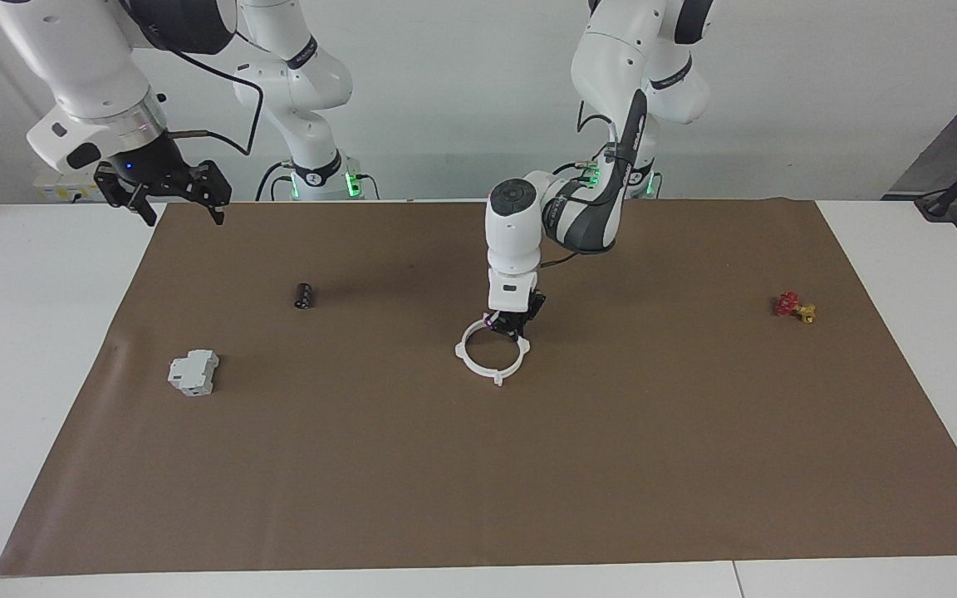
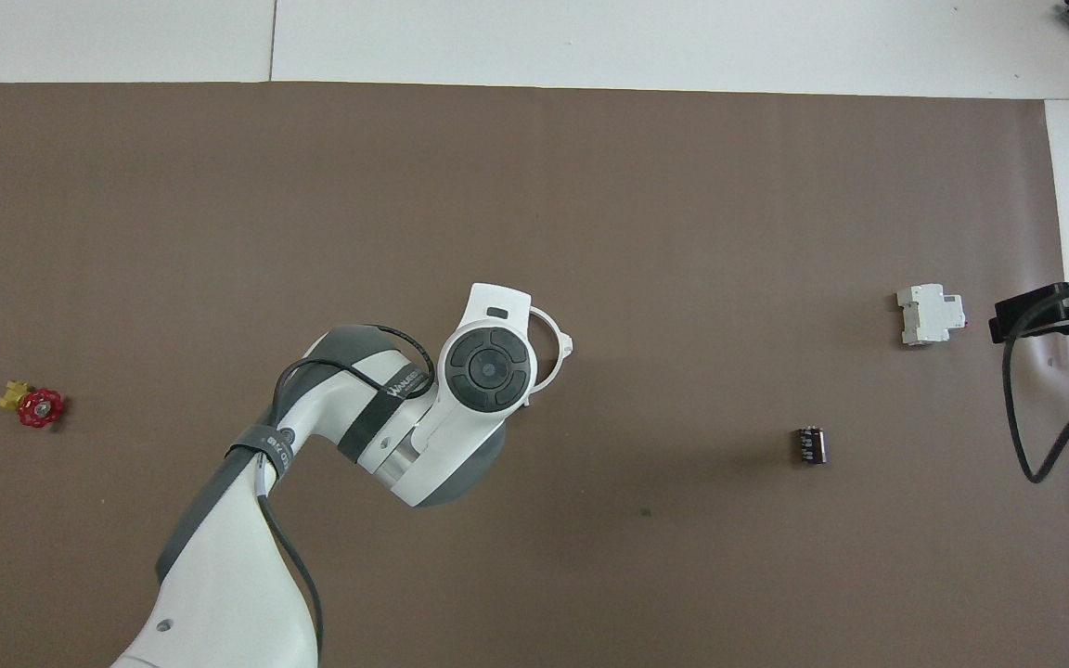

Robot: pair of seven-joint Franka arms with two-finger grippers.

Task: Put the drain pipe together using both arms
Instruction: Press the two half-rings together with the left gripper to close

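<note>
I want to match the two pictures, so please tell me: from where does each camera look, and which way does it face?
Facing view: high, across the table, looking at the robots; both arms show, left hand down at the white ring, right hand raised over the mat's edge.
Overhead view: above the robots' end, looking steeply down; left arm covers most of the ring, right hand at the frame's edge.
Shared: ring, grey-white block, valve, mirrored.

Left arm [image 1: 578, 220] reaches down at frame centre, wrist vertical, left gripper [image 1: 513, 325] low at the mat. Right arm [image 1: 80, 75] waits raised at upper left, right gripper [image 1: 182, 203] fingers spread, pointing down.
</note>
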